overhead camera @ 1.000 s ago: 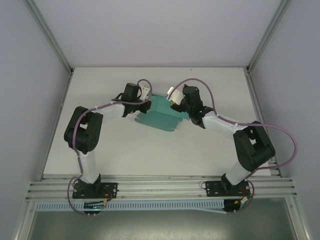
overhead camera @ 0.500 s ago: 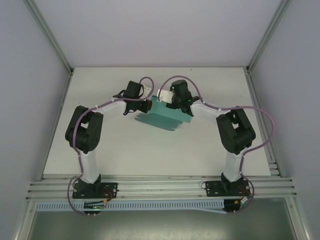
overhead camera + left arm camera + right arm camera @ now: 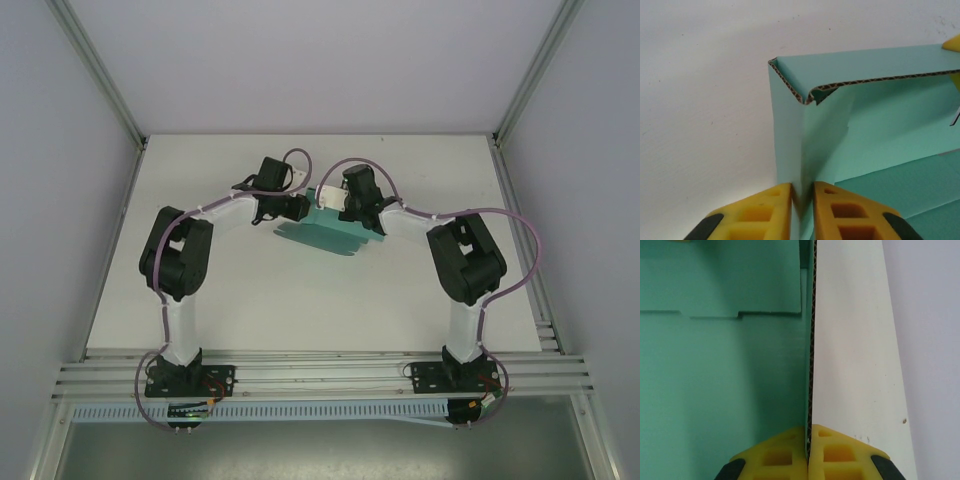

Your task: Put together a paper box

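The paper box [image 3: 322, 232] is teal-green card, partly folded, lying at the table's middle back with walls standing up. My left gripper [image 3: 302, 208] is at its left end. In the left wrist view the gripper [image 3: 802, 200] has an upright side wall of the box [image 3: 880, 130] between its slightly open yellow fingers [image 3: 760, 212]. My right gripper [image 3: 334, 207] is at the box's far edge. In the right wrist view the gripper [image 3: 808, 440] is shut on the corrugated edge of a standing wall of the box [image 3: 720, 365]. A yellow fingertip [image 3: 952, 44] of the right gripper shows on the far wall.
The white table [image 3: 250, 290] spreads out in front of the box and to both sides. Lavender enclosure walls with metal corner posts [image 3: 100, 70] bound it. An aluminium rail [image 3: 320, 375] carrying both arm bases runs along the near edge.
My right arm has swung left along the box's far side and its gripper has gone from open to shut on a wall. The left gripper shifted slightly right, still on the box.
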`<state>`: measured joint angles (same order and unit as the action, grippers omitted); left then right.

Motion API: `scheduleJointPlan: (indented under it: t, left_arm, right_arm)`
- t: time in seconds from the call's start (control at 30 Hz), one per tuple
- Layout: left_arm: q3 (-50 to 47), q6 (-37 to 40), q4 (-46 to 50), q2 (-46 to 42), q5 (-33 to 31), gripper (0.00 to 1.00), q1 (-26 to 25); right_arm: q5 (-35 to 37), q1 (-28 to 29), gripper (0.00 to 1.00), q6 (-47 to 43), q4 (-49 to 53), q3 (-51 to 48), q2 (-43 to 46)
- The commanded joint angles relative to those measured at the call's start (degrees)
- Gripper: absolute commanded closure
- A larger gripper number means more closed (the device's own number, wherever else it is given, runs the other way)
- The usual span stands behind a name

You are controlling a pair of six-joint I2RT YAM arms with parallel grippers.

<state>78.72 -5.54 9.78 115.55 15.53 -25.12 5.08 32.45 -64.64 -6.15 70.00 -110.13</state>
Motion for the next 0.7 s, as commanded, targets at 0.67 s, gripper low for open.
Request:
scheduleJointPlan:
  t: [0.67]
  left_arm:
    - [4.13, -2.90, -1.33, 6.93, -15.64, 1.00, -1.05]
  right_arm:
    - [-0.80, 6.18, 1.00, -2.33, -2.17, -3.21, 4.63]
